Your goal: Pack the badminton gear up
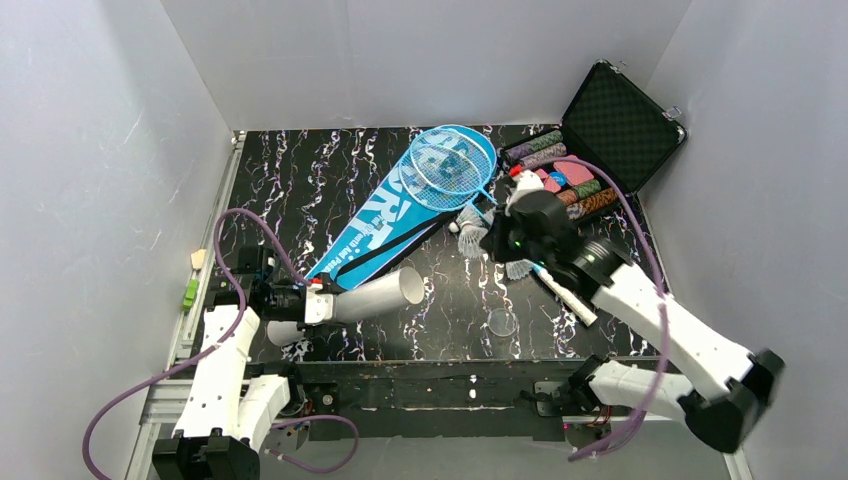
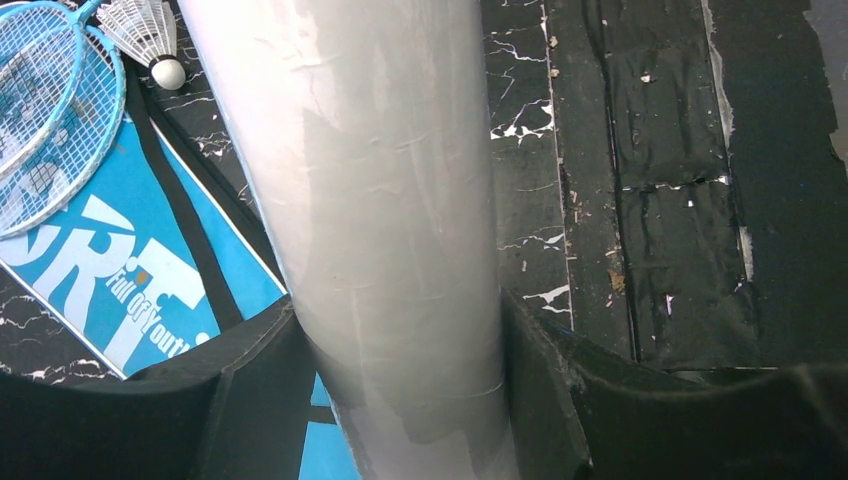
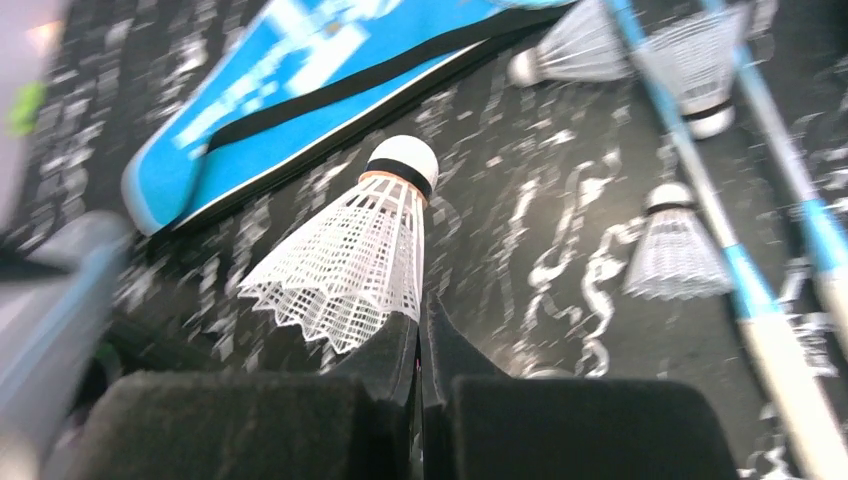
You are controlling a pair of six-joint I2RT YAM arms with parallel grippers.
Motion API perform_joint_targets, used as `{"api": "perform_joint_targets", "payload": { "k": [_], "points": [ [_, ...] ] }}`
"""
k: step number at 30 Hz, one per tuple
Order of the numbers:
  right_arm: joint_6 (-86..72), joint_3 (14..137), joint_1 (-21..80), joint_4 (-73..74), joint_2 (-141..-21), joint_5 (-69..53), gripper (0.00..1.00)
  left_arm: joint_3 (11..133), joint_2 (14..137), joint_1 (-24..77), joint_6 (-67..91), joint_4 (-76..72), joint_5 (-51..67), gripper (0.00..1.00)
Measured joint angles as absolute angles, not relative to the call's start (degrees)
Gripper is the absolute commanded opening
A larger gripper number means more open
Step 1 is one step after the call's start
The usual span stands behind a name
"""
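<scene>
My left gripper [image 2: 400, 345] is shut on the long white tube [image 2: 380, 190], its fingers [image 2: 545, 370] pressed against both sides. The tube [image 1: 375, 295] lies at the front left, its open end pointing right. My right gripper [image 3: 421, 312] is shut on the skirt edge of a white shuttlecock [image 3: 365, 245], cork end pointing away from me. Several more shuttlecocks [image 3: 675, 245] lie on the table near the light-blue racket shafts [image 3: 700, 190]. The racket heads [image 1: 455, 165] rest on the blue SPORT bag [image 1: 395, 215].
An open black case [image 1: 622, 125] with coloured chips [image 1: 565, 180] stands at the back right. A small clear disc [image 1: 502, 322] lies near the front edge. A white racket handle [image 1: 572, 298] runs under my right arm. Grey walls enclose the table.
</scene>
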State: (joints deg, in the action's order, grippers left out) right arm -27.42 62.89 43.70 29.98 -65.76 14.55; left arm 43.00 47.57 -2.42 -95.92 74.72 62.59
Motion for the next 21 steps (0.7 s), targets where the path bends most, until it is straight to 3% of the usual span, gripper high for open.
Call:
{"api": "perform_joint_targets", "payload": {
  "k": [6,10,14,21],
  "points": [
    [-30.5,56.1,43.6,30.6,-48.4,-6.4,0.01,43.0,48.5,-2.4,-100.2,77.6,63.0,0.07],
    [-33.8,55.3,43.6,29.7,-43.0,-19.9,0.01,43.0,48.6,-2.4,-102.1,78.8,63.0,0.07],
    [-36.9,55.3,44.2,27.2,-43.2,-29.1,0.01,43.0,48.9,-2.4,-103.1,79.4,63.0,0.07],
    [-38.8,56.4,47.6,25.6,-50.4,-34.1,0.01,43.0,48.7,-2.4,-103.7,79.6,62.8,0.07]
  ]
}}
